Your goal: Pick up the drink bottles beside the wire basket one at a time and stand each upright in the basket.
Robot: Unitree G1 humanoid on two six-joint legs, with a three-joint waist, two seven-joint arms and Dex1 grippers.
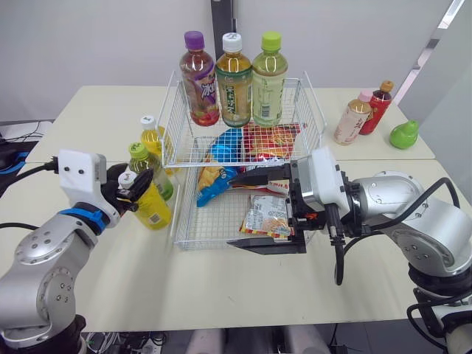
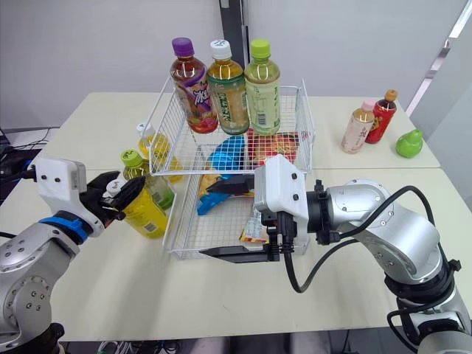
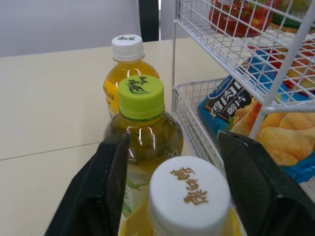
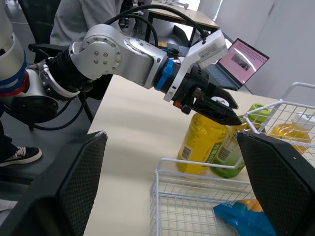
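Yellow drink bottle (image 1: pixel 153 209) with a white cap is standing on the table (image 1: pixel 81 125) just beside the robot's-left side of the wire basket (image 1: pixel 313 118). That gripper is reaching in with its two black fingers (image 3: pixel 106 182) spread on either side of the cap. The left wrist view is showing a gap on at least one side, so the fingers are straddling the cap rather than clamping it. A green-capped bottle (image 3: pixel 142 132) is standing right behind the yellow one, and a white-capped orange bottle (image 1: pixel 150 134) is standing behind that, both close against the basket's side. In the upper tier, a purple-capped bottle (image 1: pixel 199 85), a white-capped tea bottle (image 1: pixel 234 87) and a green-capped tea bottle (image 1: pixel 269 81) are standing upright in a row. Snack packets (image 1: pixel 264 212) are lying in the lower tier. The right gripper (image 1: pixel 258 211) is hovering at the basket's front over those packets, its fingers held wide apart and gripping nothing. Two small bottles (image 1: pixel 352 118) and a green pear-shaped thing (image 1: pixel 403 134) are sitting well apart on the far right of the table.
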